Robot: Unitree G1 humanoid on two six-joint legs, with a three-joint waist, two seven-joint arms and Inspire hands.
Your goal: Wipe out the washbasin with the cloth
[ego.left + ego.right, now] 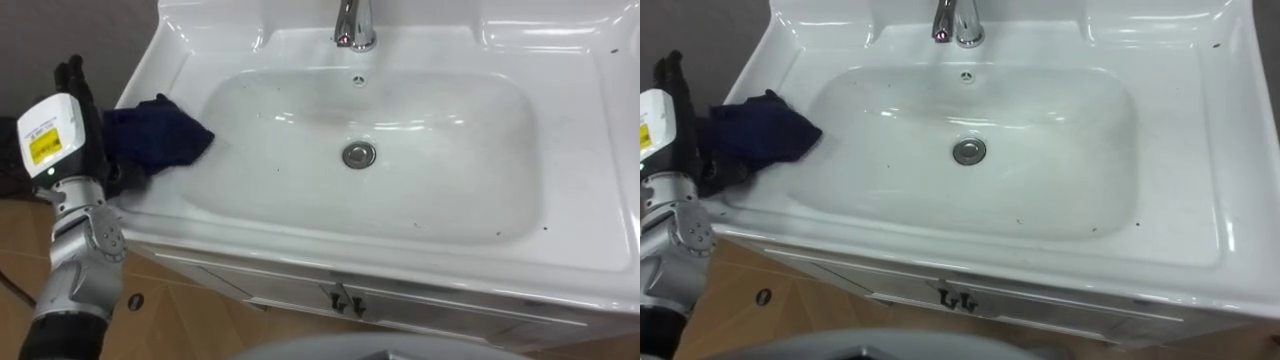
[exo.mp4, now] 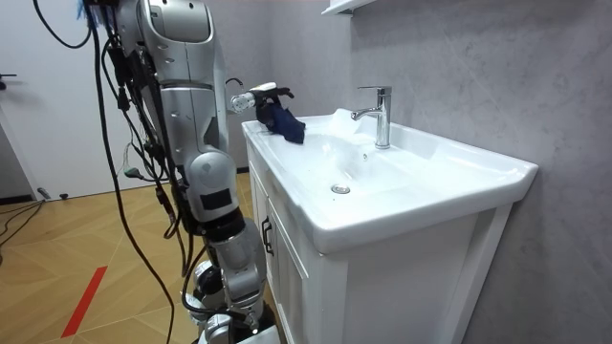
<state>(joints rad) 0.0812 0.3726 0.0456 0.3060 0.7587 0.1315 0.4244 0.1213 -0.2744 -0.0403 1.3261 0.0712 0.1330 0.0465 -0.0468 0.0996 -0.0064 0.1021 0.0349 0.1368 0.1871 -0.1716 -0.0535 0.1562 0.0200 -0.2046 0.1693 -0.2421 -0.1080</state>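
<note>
A chrome tap (image 1: pixel 353 25) stands upright at the rear centre, its spout pointing forward. Below the front edge is a white cabinet (image 2: pixel 402 277) with panelled doors. Two small dark handles (image 1: pixel 345 300) sit side by side where the doors meet. The floor (image 2: pixel 67 248) is light wood in a herringbone pattern, with a short red strip (image 2: pixel 86 301) lying on it at the room view's lower left. A grey textured wall (image 2: pixel 459 67) rises behind the tap, and the corner of a white shelf (image 2: pixel 344 7) juts out high on it
</note>
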